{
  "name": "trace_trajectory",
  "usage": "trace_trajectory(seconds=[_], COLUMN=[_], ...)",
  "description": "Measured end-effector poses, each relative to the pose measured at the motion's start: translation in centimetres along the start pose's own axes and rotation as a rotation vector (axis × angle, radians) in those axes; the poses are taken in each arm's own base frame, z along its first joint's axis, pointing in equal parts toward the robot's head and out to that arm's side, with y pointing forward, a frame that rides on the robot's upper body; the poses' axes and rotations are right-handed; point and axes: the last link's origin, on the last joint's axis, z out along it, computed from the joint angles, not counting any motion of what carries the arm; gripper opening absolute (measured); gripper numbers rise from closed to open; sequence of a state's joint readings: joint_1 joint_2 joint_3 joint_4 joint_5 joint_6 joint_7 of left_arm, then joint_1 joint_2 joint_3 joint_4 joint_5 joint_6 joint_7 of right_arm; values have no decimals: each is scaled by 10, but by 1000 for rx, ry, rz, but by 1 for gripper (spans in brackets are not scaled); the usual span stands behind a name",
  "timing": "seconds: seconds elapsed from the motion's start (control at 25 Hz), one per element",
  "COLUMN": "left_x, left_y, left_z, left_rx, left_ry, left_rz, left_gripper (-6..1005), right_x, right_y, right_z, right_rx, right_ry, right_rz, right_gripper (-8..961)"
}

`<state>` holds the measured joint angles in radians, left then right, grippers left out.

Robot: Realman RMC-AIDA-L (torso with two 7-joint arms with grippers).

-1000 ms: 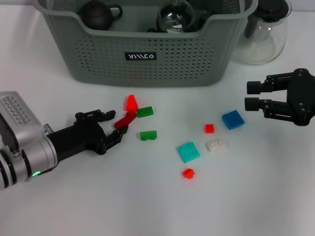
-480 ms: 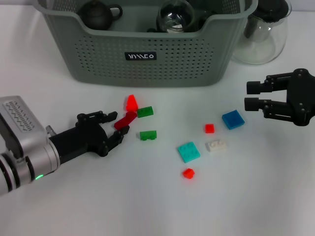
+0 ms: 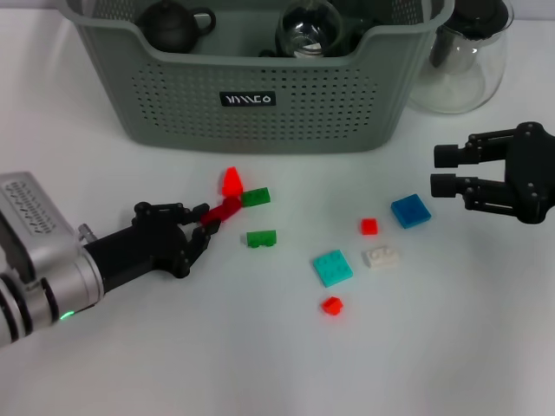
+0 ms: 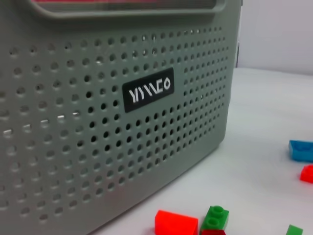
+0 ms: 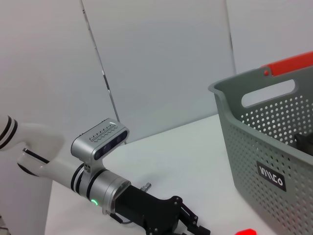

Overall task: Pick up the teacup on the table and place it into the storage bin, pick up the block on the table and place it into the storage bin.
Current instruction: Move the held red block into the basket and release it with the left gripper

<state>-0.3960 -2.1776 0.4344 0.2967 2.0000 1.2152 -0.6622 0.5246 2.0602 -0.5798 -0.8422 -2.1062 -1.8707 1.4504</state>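
My left gripper (image 3: 206, 222) lies low on the table in front of the storage bin (image 3: 260, 130), shut on the near end of a dark red block (image 3: 224, 210). A bright red block (image 3: 231, 181) and a green block (image 3: 256, 197) lie right beside it. The left wrist view shows the bin's perforated wall (image 4: 98, 122) close up, with the bright red block (image 4: 176, 223) below it. My right gripper (image 3: 442, 170) hovers open above the table's right side, holding nothing. No teacup shows on the table; a dark round vessel (image 3: 171, 23) and a glass one (image 3: 309, 29) sit inside the bin.
Loose blocks are scattered mid-table: green (image 3: 261, 237), teal (image 3: 333, 268), white (image 3: 381, 256), blue (image 3: 410, 211) and two small red ones (image 3: 369, 226) (image 3: 331, 305). A clear glass pitcher (image 3: 464, 61) stands to the right of the bin.
My left arm has stayed in place, and its fingers have come together on the dark red block's end. The right arm has not moved.
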Motion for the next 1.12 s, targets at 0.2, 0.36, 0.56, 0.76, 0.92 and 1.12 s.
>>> trace_trajectory(seconds=[0.2, 0.36, 0.56, 0.76, 0.92, 1.12], left_x=[14, 37, 87, 153, 219, 283], left_y=[-8, -18, -32, -61, -94, -111], left_z=[-20, -44, -70, -72, -52, 4], left_rx=[-33, -118, -304, -401, -380, -308], left_ry=[85, 156, 283, 325, 275, 83], left_rz=[-70, -149, -266, -377, -389, -352], left_gripper=[188, 194, 202, 210, 216, 224], right_x=[0, 0, 0, 0, 0, 0], right_y=[0, 0, 0, -1, 0, 0], right_z=[0, -1, -2, -1, -1, -1], right_rx=[-1, 1, 3, 4, 4, 3], right_ry=[0, 0, -2, -2, -2, -3], right_rz=[0, 0, 0, -3, -5, -3], right_gripper=[413, 413, 413, 414, 414, 414])
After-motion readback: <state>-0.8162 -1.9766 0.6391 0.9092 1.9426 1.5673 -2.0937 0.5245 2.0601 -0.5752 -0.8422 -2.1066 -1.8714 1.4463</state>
